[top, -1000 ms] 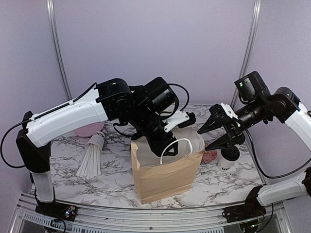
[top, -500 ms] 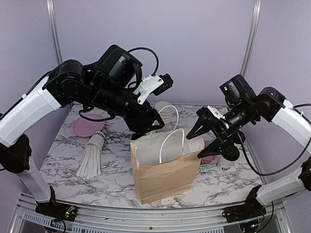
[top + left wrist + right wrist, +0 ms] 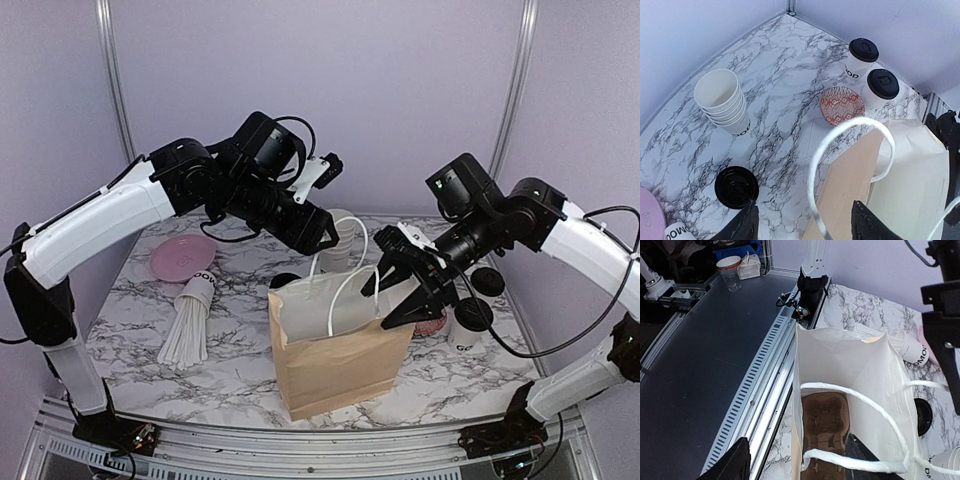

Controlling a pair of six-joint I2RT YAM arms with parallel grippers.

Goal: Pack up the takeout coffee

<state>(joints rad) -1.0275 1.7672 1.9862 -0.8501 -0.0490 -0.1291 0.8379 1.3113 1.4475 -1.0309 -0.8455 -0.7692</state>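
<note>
Pink round plate (image 3: 180, 260) far left on veined marble tabletop (image 3: 240, 315). Left gripper (image 3: 804, 212) raised behind bag, black fingers spread, holding nothing. One takeout coffee (image 3: 736, 187), glossy black lid, stands on marble behind brown paper bag (image 3: 340, 360), near nested stack of lidless cups (image 3: 722, 102). Right gripper (image 3: 395, 298) splayed wide, unladen, over bag's mouth; moulded pulp carrier (image 3: 825, 432) on bag floor. Two more lidded cups (image 3: 882, 85) far right, beside red patterned bowl (image 3: 842, 105).

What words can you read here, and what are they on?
"OOD": on a black-lidded cup seen from the left wrist, its first letter hidden.
"GO": on the coffee cup right of the brown bag.
Straw cup and cup stack: black letters, too blurred to read.
Pink plate: tiny mark, unreadable.
</note>
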